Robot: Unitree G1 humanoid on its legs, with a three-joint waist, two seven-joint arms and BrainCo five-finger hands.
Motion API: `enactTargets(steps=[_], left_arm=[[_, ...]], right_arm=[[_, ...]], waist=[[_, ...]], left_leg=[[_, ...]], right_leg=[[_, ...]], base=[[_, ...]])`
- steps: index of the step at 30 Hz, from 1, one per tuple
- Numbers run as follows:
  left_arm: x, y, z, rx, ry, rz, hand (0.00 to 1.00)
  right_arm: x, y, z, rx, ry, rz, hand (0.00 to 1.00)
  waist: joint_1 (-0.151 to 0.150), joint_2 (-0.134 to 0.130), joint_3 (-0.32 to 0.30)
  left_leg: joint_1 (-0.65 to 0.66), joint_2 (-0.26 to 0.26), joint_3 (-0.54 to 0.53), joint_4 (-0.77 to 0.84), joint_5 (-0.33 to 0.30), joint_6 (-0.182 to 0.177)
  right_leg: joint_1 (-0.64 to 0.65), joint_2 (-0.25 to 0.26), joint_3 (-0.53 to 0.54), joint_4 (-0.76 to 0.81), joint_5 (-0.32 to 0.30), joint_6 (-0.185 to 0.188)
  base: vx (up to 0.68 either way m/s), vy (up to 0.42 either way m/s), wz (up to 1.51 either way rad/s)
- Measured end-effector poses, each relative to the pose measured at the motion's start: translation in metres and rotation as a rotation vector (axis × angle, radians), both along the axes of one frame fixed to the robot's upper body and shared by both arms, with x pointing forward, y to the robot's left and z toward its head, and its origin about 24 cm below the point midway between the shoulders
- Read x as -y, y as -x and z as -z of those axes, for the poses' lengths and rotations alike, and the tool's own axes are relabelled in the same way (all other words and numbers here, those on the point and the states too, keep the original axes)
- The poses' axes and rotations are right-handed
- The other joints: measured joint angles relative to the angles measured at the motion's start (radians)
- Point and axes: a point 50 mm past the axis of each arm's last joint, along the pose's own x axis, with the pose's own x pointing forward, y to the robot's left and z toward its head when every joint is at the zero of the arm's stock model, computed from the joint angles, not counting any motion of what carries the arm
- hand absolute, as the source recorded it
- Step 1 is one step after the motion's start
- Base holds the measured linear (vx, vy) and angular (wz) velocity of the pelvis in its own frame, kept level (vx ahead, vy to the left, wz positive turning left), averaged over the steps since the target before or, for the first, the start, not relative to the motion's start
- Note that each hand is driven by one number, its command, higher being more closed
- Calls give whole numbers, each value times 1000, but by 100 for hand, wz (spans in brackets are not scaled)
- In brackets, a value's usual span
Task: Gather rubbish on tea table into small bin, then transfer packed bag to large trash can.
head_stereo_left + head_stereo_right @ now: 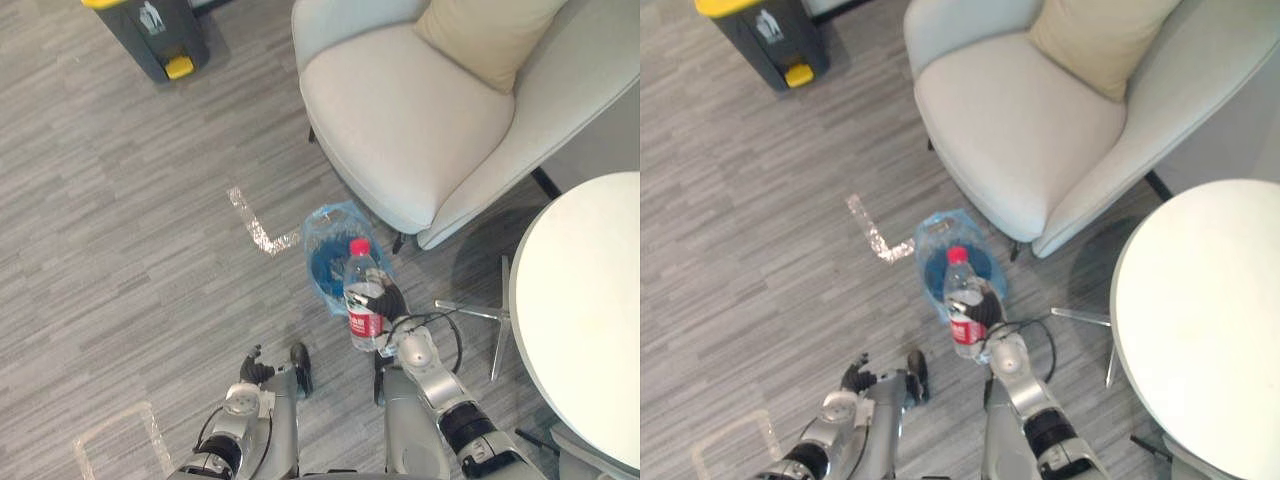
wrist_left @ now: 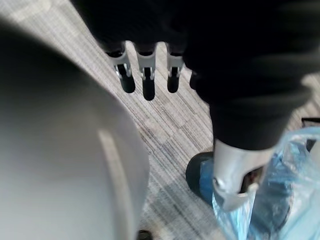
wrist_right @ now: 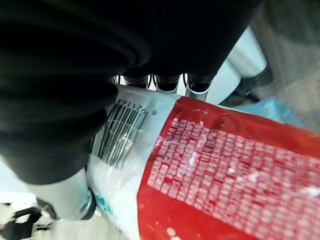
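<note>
A clear plastic bottle (image 1: 363, 295) with a red cap and red label stands upright in my right hand (image 1: 391, 301), whose fingers curl round its lower half. In the right wrist view the red label (image 3: 225, 165) lies right under the fingers (image 3: 165, 82). The bottle hangs just above the near rim of the small bin (image 1: 330, 262), which sits on the floor lined with a blue bag. My left hand (image 1: 255, 372) hangs low to the left of the bin with relaxed fingers (image 2: 145, 75) and holds nothing. The blue bag (image 2: 280, 200) shows beside it.
A pale grey armchair (image 1: 400, 130) with a beige cushion stands behind the bin. The round white tea table (image 1: 585, 320) is at the right. The large dark trash can (image 1: 150, 35) with a yellow pedal stands at the far left. Silver tape (image 1: 255, 222) marks the floor.
</note>
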Motion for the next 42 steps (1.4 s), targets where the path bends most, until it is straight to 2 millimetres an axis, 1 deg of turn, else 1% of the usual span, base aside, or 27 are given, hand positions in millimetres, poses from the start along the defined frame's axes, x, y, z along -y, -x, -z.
enactTargets(steps=[1, 2, 5, 7, 8, 9, 10, 11, 12, 14, 16, 18, 20, 21, 22, 24, 26, 29, 33, 34, 37, 42], left_arm=[[1, -3, -2, 14, 8, -10, 0], [3, -8, -6, 40, 36, -35, 0], [9, -24, -19, 113, 87, -78, 0], [13, -35, -28, 154, 99, -101, 0], [15, -43, -35, 183, 119, -120, 0], [18, -46, -38, 195, 130, -123, 0], [20, -54, -45, 226, 148, -132, 0], [22, -63, -54, 260, 152, -133, 0], [24, -68, -59, 283, 153, -134, 0], [27, -79, -72, 338, 190, -150, 0], [29, -86, -82, 377, 210, -164, 0], [29, -89, -87, 400, 219, -173, 0], [27, -93, -94, 430, 224, -181, 0], [27, -94, -96, 438, 225, -183, 0], [28, -98, -100, 451, 236, -190, 0], [29, -102, -106, 473, 250, -200, 0], [29, -105, -110, 489, 261, -205, 0], [29, -108, -116, 512, 275, -213, 0], [29, -111, -123, 550, 281, -210, 0], [30, -112, -125, 554, 282, -209, 0], [31, -113, -127, 565, 285, -205, 0], [30, -113, -130, 578, 287, -204, 0]], right_arm=[[-3, -3, -6, 24, -3, -6, 100], [-8, -7, -19, 72, -10, -20, 100], [-15, -19, -51, 197, -31, -23, 100], [-16, -27, -68, 258, -28, -13, 100], [-17, -32, -81, 303, -35, -3, 100], [-18, -35, -88, 325, -39, 3, 100], [-17, -40, -103, 373, -44, 13, 100], [-16, -46, -120, 428, -40, 23, 100], [-14, -49, -128, 456, -36, 30, 100], [-9, -58, -157, 542, -37, 65, 100], [-3, -66, -175, 585, -25, 99, 100], [2, -71, -183, 597, -19, 129, 100], [12, -75, -194, 627, -11, 171, 100], [15, -76, -197, 631, -7, 184, 100], [24, -80, -202, 634, 3, 217, 100], [34, -87, -207, 623, 12, 260, 100], [41, -91, -211, 612, 18, 290, 100], [51, -96, -210, 590, 31, 324, 100], [64, -99, -211, 570, 19, 374, 100], [68, -100, -211, 563, 15, 389, 0], [72, -102, -210, 545, 21, 405, 0], [73, -104, -207, 531, 25, 411, 0]], waist=[[1, 0, 1], [2, 1, 3], [5, 1, 3], [8, 1, 9], [9, 1, 11], [11, 1, 11], [13, 2, 16], [20, 2, 39], [25, 2, 46], [37, 2, 50], [47, 2, 56], [52, 2, 57], [53, 3, 60], [52, 3, 61], [53, 2, 63], [62, 2, 70], [66, 2, 75], [73, 1, 78], [74, 1, 79], [74, 1, 79], [74, 1, 79], [74, 1, 79]], left_leg=[[-22, 2, 0, 9, 0, 0], [-61, 5, -1, 24, 0, 0], [-177, 22, -4, 59, 5, 1], [-230, 26, -5, 66, 15, 5], [-268, 27, -8, 68, 31, 3], [-289, 28, -11, 70, 34, 4], [-330, 29, -21, 76, 40, 3], [-353, 30, -29, 83, 45, 3], [-368, 30, -33, 86, 49, 1], [-433, 27, -43, 86, 62, 0], [-465, 20, -45, 84, 68, 1], [-485, 16, -50, 80, 73, 1], [-520, 8, -67, 80, 80, -1], [-532, 4, -75, 80, 83, -2], [-554, -3, -85, 80, 89, -2], [-582, -8, -96, 80, 100, -5], [-597, -16, -98, 76, 110, -8], [-610, -18, -104, 62, 121, -11], [-635, -18, -111, 57, 132, -12], [-642, -18, -111, 57, 135, -12], [-653, -18, -108, 61, 136, -12], [-657, -12, -108, 64, 138, -14]], right_leg=[[-24, -1, -1, 14, -2, -1], [-66, -1, -1, 35, -4, -3], [-182, -1, -16, 76, -3, -4], [-237, -1, -21, 90, -2, -7], [-274, -2, -26, 98, 2, -11], [-294, -2, -29, 101, 3, -13], [-331, -3, -38, 111, 3, -14], [-350, -4, -47, 120, 4, -16], [-363, -6, -51, 128, 4, -16], [-425, -12, -64, 138, 5, -19], [-461, -19, -67, 149, 4, -21], [-476, -24, -76, 149, 3, -23], [-497, -32, -96, 151, -3, -30], [-507, -35, -102, 153, -4, -30], [-526, -44, -116, 164, -7, -32], [-549, -48, -123, 171, -10, -33], [-568, -55, -125, 182, -11, -34], [-582, -58, -130, 184, -13, -35], [-604, -60, -139, 187, -12, -36], [-612, -60, -140, 189, -11, -37], [-628, -60, -136, 198, -11, -38], [-632, -56, -137, 199, -11, -38]], base=[[-123, -24, 1], [-93, -47, 3], [-86, -50, 6], [-58, -51, 10], [-33, -37, 9], [-30, -47, 14], [8, -27, 17], [9, -31, 17], [13, -19, 20], [13, -10, 19], [36, 2, 14], [44, 11, 17], [35, 17, 25], [24, 18, 32], [21, 16, 33], [17, 7, 25], [8, 1, 16], [-13, -1, 10], [-15, 3, 8], [0, 0, 0], [0, 0, 0], [-3, 2, -1]])
